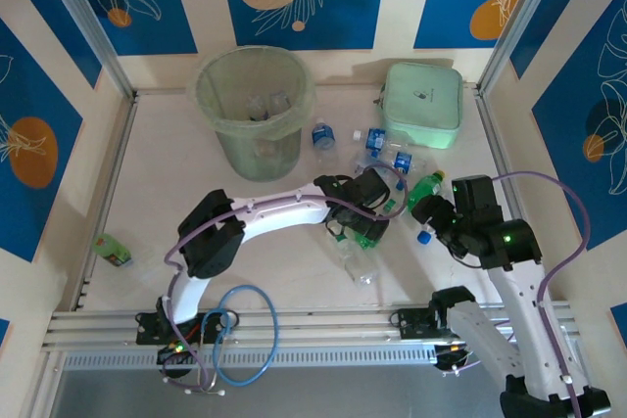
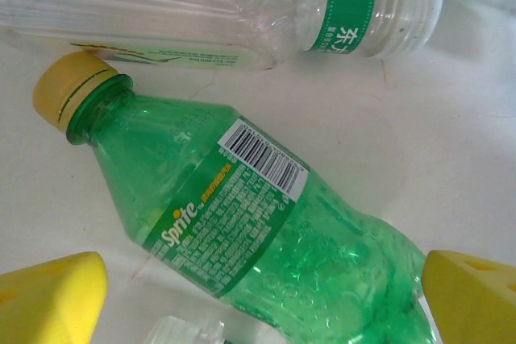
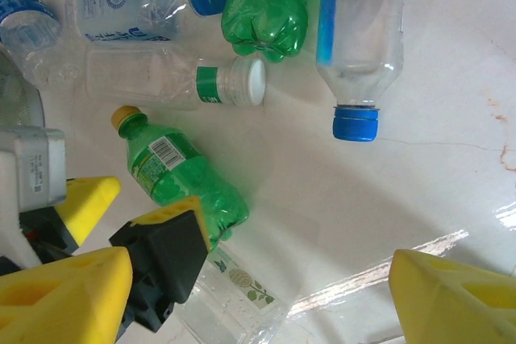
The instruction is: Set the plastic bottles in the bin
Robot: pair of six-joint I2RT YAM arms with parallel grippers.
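The green Sprite bottle [image 2: 266, 231] lies on its side on the table [image 2: 451, 159], between the fingers of my left gripper [image 2: 258, 296], which are spread wide and hold nothing. I judge it to be empty: very light, thin-walled and smooth, so it can slip or dent. I would take it across the labelled middle. It has a yellow cap [image 2: 68, 86] and a barcode. My right gripper [image 3: 258, 296] is also apart and empty. The bin [image 1: 240, 159] stands further back.

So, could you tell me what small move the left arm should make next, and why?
Probably lower the left gripper and close it on the green Sprite bottle: its jaws are open and the bottle's lower body lies between them.
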